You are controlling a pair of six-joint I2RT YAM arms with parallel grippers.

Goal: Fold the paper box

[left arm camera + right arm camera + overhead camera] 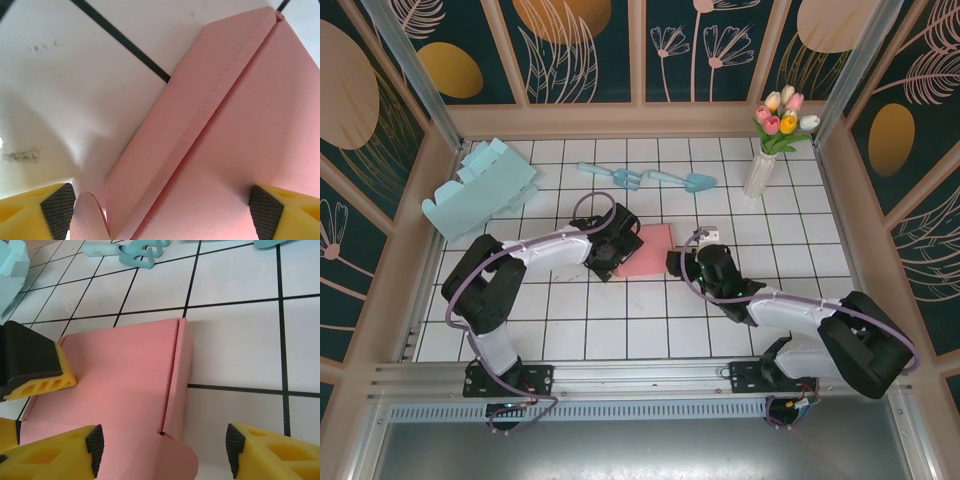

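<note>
The pink paper box (648,250) lies flat on the white tiled table between my two grippers. My left gripper (618,245) is at its left edge, open. In the left wrist view its pads (56,210) stand wide apart over the box (235,125), and a rounded tab (89,220) rises near the left pad. My right gripper (682,263) is at the box's right edge, open. In the right wrist view its fingers (94,450) straddle a side flap and a rounded tab (167,460) of the box (120,375) without touching them. One yellow-and-black finger (35,367) of the left gripper rests on the box's far side.
A light blue folded box (480,190) sits at the back left. Two light blue tools (620,178) (685,181) lie behind the pink box. A white vase of tulips (760,170) stands at the back right. Wooden walls enclose the table.
</note>
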